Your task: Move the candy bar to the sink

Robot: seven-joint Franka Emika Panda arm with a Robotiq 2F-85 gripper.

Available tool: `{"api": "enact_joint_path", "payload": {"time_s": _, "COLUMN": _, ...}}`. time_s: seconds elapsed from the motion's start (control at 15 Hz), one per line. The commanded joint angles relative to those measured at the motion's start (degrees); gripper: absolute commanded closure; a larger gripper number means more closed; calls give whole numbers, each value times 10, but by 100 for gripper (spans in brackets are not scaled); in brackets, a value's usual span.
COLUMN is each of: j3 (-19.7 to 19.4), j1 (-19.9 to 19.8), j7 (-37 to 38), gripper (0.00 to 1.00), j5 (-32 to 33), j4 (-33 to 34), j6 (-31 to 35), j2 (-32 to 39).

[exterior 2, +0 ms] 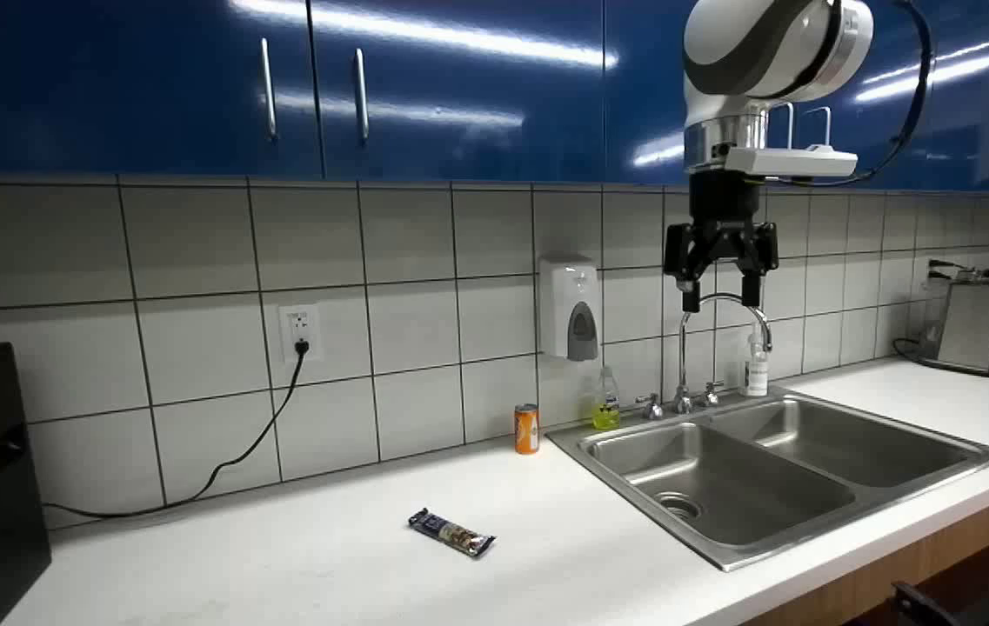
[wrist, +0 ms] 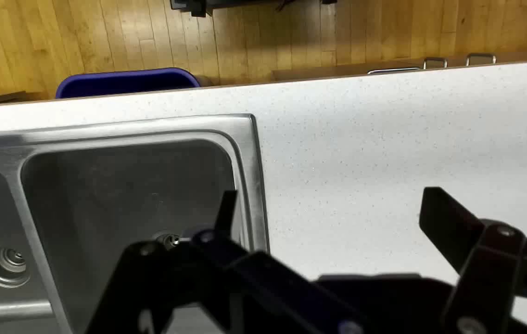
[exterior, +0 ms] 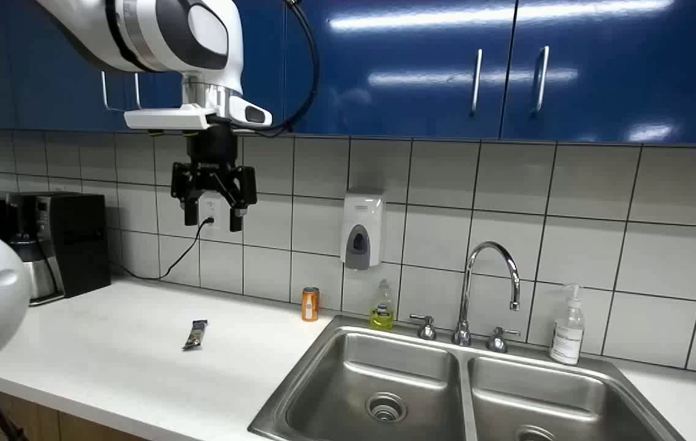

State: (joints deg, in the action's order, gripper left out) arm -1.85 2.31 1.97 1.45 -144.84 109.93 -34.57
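Candy bar (exterior: pixel 195 334): lay flat on the counter (exterior: pixel 115 343) in dark printed wrapping, outside the sink (exterior: pixel 306 367); pointed from just past twelve to just past six o'clock in an exterior view.
Gripper (exterior 2: pixel 721 294): hung high above the counter, facing down, well apart from the candy bar, between one and two o'clock from it in an exterior view.
Fingers (wrist: pixel 444 222): stood wide apart in the wrist view; showed against the sink on the nine o'clock side and against the counter on the three o'clock side.
Sink: gleamed in steel, divided in two, at about three o'clock from the candy bar in both exterior views.
Orange can (exterior 2: pixel 526 429): stood upright on the counter, just beside the sink, near one o'clock from the candy bar in an exterior view.
Yellow-green bottle (exterior 2: pixel 606 413): stood at the back of the sink, between two and three o'clock from the orange can in an exterior view.
Faucet (exterior: pixel 464 294): rose at the back of the sink; curved over toward three o'clock in an exterior view.
Pump bottle (exterior: pixel 567 340): stood at about four o'clock from the faucet in an exterior view.
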Motion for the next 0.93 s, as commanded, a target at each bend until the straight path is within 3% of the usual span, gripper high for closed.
{"api": "enact_joint_path", "payload": {"time_s": 0.0, "j3": 8, "j1": -9, "j7": -5, "gripper": 0, "j5": -5, "j4": 1, "j6": -1, "j2": 1}}
{"api": "enact_joint_path", "payload": {"time_s": 0.87, "j3": 15, "j1": -7, "j7": -5, "gripper": 0, "j5": 3, "j4": -17, "j6": 14, "j2": 18}}
